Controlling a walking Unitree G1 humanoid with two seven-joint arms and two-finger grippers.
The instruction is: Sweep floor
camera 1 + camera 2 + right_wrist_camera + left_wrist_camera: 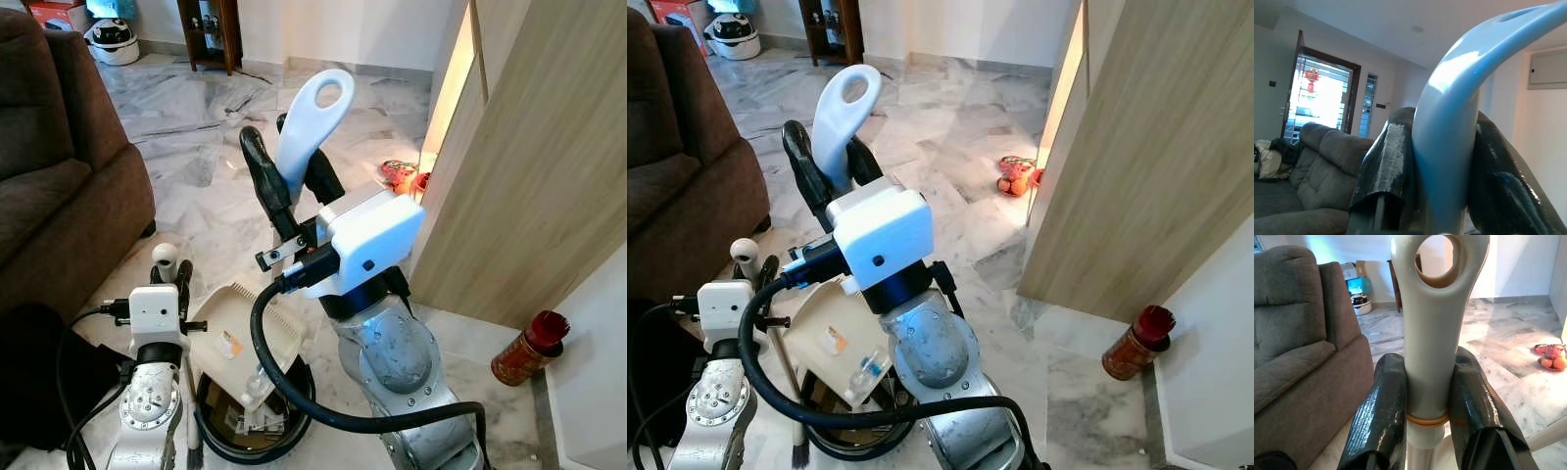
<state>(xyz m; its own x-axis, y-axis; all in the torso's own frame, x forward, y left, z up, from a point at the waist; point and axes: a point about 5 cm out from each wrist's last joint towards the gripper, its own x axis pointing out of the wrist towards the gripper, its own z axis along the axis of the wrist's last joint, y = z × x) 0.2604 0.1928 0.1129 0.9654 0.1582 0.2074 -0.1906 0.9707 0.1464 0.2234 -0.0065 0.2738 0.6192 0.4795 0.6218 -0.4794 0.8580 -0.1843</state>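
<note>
My right gripper (284, 157) is raised in the middle of the view and shut on the pale blue handle (315, 108) of a cream dustpan (245, 323). The pan hangs tilted over a round black bin (294, 416); a small clear bottle (257, 378) and scraps lie at its lower lip. My left gripper (168, 274) stands low on the left, shut on the cream handle of a hand brush (1432, 333), whose rounded end (165, 256) pokes up above the fingers. Its bristles (799, 453) hang by the bin.
A brown sofa (59, 186) fills the left side. A wooden cabinet wall (529, 157) stands on the right, with a red-lidded jar (529, 348) at its foot. A red bag of fruit (398, 174) lies on the marble floor beyond. A dark shelf (211, 34) stands far back.
</note>
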